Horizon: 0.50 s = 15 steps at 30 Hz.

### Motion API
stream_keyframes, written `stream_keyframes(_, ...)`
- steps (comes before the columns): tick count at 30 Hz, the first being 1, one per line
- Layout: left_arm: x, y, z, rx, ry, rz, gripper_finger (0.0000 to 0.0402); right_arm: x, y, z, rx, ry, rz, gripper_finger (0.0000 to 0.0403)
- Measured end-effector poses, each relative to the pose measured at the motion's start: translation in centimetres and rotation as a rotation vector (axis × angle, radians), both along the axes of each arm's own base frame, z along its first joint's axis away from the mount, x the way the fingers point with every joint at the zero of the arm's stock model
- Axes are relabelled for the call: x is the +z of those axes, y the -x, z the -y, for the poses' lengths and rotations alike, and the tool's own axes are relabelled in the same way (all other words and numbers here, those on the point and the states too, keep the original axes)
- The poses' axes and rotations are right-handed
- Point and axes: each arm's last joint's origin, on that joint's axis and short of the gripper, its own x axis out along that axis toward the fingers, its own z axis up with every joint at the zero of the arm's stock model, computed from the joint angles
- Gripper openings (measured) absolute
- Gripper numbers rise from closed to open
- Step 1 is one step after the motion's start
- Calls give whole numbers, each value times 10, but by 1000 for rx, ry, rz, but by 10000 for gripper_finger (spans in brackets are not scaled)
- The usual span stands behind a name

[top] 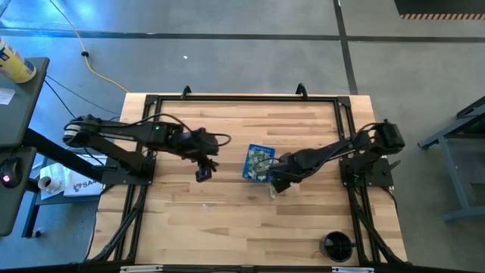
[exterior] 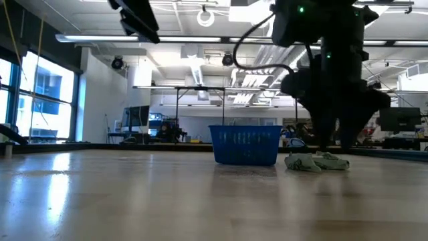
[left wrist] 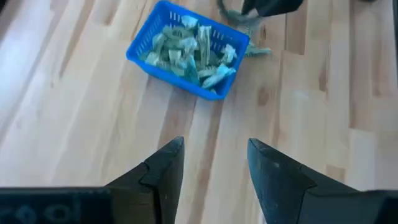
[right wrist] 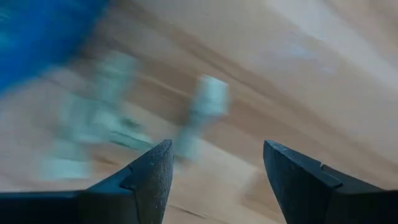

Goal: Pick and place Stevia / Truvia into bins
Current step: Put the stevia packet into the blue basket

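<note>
The blue bin (top: 258,162) sits mid-table, already heaped with Stevia sachets (left wrist: 186,46). A few loose sachets (exterior: 315,161) lie at its 4 o'clock, where the right gripper (top: 276,184) hovers, jaws apart, likely lining up a pick. The left gripper (top: 204,173) waits empty and open at 9 o'clock.

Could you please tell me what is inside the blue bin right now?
The blue bin holds a heap of pale green and white sachets, crumpled together. The heap covers the bin's floor, so anything underneath cannot be seen.
</note>
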Motion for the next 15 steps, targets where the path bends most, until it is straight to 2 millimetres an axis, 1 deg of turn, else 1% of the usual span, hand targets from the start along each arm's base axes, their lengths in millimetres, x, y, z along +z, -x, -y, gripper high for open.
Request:
stream_keyframes(2, -5, 7, -1, 37, 31, 6, 210, 2, -2, 0, -40, -15, 99, 238)
stream_keyframes(5, -11, 12, -1, 78, 62, -6, 209, 3, 0, 1, -108, 7, 137, 237)
stream_keyframes(8, -14, 14, -1, 98, 75, -13, 209, -8, 5, 2, -149, 18, 110, 231)
stream_keyframes(11, -13, 14, -1, 105, 72, -1, 209, -17, 5, 2, -172, 3, 155, 220)
stream_keyframes(15, -13, 14, -2, 120, 55, 0, 209, -26, 7, 3, -223, 18, 179, 192)
